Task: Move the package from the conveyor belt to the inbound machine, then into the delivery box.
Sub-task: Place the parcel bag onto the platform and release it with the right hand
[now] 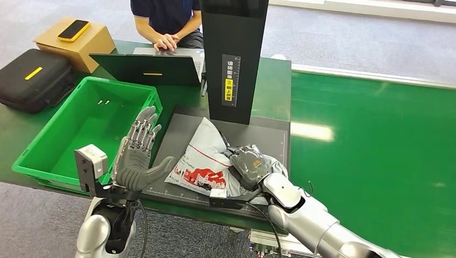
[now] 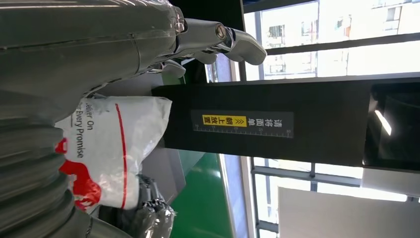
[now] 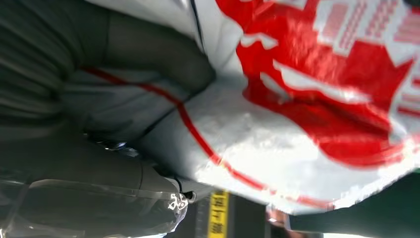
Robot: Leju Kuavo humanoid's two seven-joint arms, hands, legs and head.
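Note:
The package (image 1: 201, 156), a white plastic mailer with red print, lies on the dark plate of the inbound machine (image 1: 180, 131) below its black upright column (image 1: 232, 59). My right hand (image 1: 248, 165) grips the package's right side, its thumb (image 3: 163, 59) pressed into the bag (image 3: 307, 124). My left hand (image 1: 139, 156) stands upright and open just left of the package, between it and the green delivery box (image 1: 48, 145), fingers spread and not touching the bag. The left wrist view shows the package (image 2: 114, 144) beside that hand's palm.
The green conveyor belt (image 1: 376, 156) runs along the right. A person types on a laptop (image 1: 148, 67) behind the delivery box. A black case (image 1: 32, 78) and a cardboard box (image 1: 80, 43) with a phone on it sit at the far left.

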